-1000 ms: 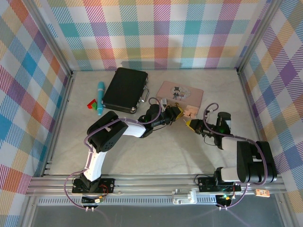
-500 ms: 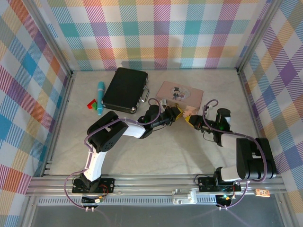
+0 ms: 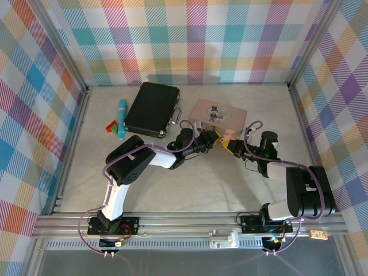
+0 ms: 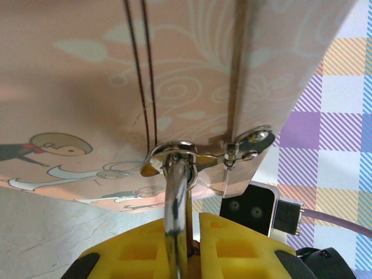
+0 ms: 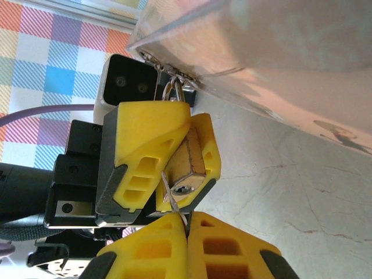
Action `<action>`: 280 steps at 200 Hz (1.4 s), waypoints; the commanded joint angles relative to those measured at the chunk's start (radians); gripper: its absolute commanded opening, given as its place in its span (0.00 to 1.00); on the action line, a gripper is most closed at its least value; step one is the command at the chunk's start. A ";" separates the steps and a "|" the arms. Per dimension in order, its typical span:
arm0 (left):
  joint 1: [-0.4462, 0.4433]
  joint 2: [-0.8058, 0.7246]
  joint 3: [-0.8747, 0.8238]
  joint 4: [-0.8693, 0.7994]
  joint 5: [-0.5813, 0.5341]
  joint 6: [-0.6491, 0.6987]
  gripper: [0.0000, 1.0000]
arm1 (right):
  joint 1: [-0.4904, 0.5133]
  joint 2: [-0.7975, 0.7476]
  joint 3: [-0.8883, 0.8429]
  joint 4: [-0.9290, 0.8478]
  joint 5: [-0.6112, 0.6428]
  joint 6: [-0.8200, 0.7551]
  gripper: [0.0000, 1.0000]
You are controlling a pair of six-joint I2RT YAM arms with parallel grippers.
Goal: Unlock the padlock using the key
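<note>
The small brass padlock (image 5: 190, 152) hangs by its silvery shackle (image 4: 176, 200) from the hasp of the pink picture tin (image 3: 219, 113). My left gripper (image 4: 189, 235) is shut on the padlock, with its yellow fingers (image 5: 145, 145) on either side of the brass body. The keyhole faces my right gripper (image 5: 187, 232). That gripper is shut on the thin silver key (image 5: 174, 204). The key's tip touches the padlock's bottom face just left of the keyhole. In the top view the left gripper (image 3: 215, 138) and the right gripper (image 3: 229, 148) meet in front of the tin.
A black case (image 3: 152, 109) lies to the left of the tin. A teal pen (image 3: 122, 118) and a small red and green piece (image 3: 111, 125) lie further left. Checked walls enclose the table on three sides.
My right gripper has moved left and slightly away from the near edge with the key, closing on the padlock. The left arm has stayed put.
</note>
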 commanded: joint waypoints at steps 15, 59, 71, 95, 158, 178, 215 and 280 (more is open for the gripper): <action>-0.010 -0.045 0.003 0.128 -0.006 -0.014 0.00 | 0.005 -0.073 -0.028 -0.102 0.049 -0.029 0.00; -0.012 -0.045 0.009 0.130 -0.006 -0.014 0.00 | 0.007 -0.086 -0.031 -0.108 0.047 -0.025 0.00; -0.012 -0.045 0.009 0.130 -0.006 -0.014 0.00 | 0.011 -0.080 -0.028 -0.104 0.045 -0.023 0.00; -0.015 -0.047 0.007 0.131 -0.013 -0.013 0.00 | 0.016 -0.075 -0.036 -0.096 0.048 -0.021 0.00; -0.022 -0.048 0.010 0.129 -0.009 -0.009 0.00 | 0.021 -0.073 -0.032 -0.046 0.058 -0.001 0.00; -0.028 -0.053 0.013 0.125 -0.006 -0.007 0.00 | 0.021 -0.055 -0.023 -0.004 0.052 0.018 0.00; -0.037 -0.053 0.015 0.116 -0.002 -0.002 0.00 | 0.024 -0.024 -0.011 0.075 0.029 0.051 0.00; -0.045 -0.056 -0.009 0.093 -0.008 0.014 0.00 | 0.026 -0.052 -0.007 0.077 -0.014 0.061 0.00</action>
